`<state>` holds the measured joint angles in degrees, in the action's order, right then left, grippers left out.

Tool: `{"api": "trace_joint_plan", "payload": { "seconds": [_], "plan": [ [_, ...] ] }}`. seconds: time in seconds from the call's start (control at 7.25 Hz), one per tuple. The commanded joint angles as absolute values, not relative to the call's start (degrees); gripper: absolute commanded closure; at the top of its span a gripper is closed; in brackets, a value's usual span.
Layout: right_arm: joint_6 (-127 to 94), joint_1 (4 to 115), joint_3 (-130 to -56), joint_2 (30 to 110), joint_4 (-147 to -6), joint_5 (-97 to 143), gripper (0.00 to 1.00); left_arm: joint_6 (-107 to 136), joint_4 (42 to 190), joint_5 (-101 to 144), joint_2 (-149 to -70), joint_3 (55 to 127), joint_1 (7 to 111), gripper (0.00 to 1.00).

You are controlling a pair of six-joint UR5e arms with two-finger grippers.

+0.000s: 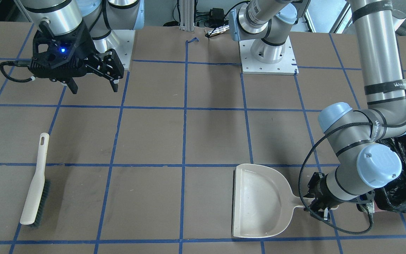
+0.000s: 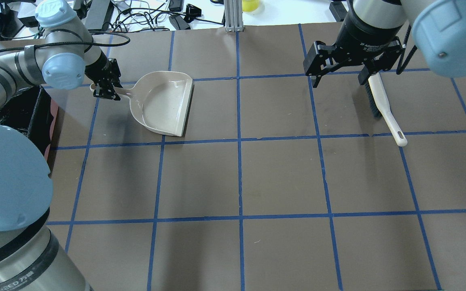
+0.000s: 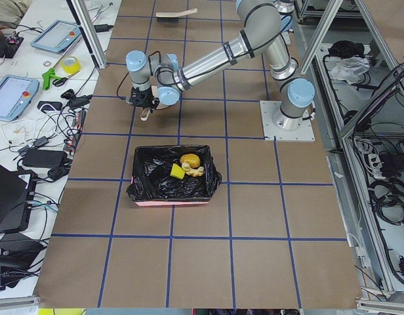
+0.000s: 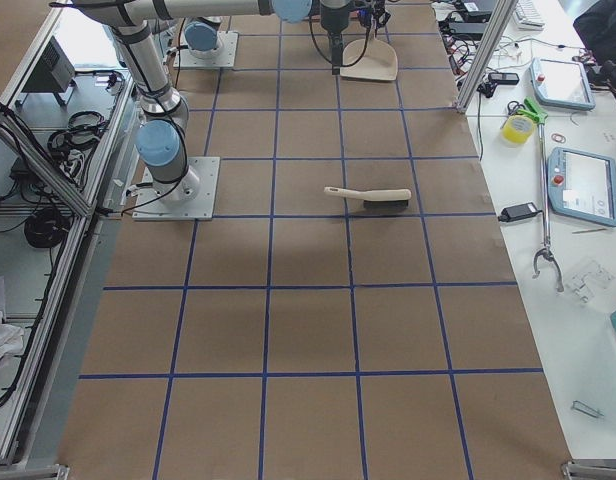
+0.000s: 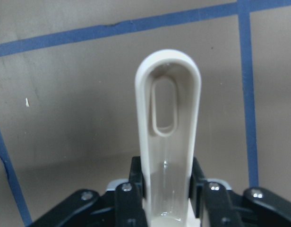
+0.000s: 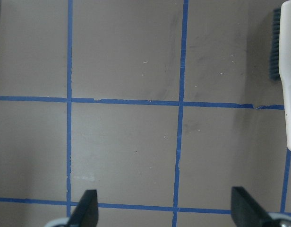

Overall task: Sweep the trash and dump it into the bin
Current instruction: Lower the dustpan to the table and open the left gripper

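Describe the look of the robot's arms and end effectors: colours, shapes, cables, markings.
The left arm and right arm are silver tubes with pale blue joint caps; the left wears black lettered bands and a looping black cable. The left end effector and right end effector are black, two-fingered; the right's shows a blue light.

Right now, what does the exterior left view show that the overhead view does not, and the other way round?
Only the exterior left view looks into the bin: the trash lies inside it. Only the overhead view shows the pan of the dustpan, which is empty, and the right hand, open and holding nothing. Both views show the left hand at the dustpan's handle, the brush lying free, and at least part of the bin.
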<state>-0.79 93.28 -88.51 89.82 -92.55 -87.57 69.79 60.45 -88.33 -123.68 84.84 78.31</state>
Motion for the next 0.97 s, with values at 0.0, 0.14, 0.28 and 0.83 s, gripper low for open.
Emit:
{"api": "trace_joint_plan", "payload": {
  "seconds": [0.0,0.14,0.28,0.83],
  "plan": [
    [-0.79,93.25,-88.51,89.82,-92.55,-87.54,0.0,69.87,60.38,-88.33,-123.22,86.31,78.22,0.53],
    [-0.79,93.25,-88.51,89.82,-92.55,-87.54,0.0,69.52,60.38,-88.33,-123.14,86.31,78.31,0.14],
    [-0.79,93.25,-88.51,89.82,-92.55,-87.54,0.0,68.83,60.47,-88.33,-122.53,86.22,78.31,0.04],
    [-0.79,93.25,-88.51,89.82,-92.55,-87.54,0.0,59.04,61.43,-88.85,-117.71,85.52,78.05,0.02]
  ]
}}
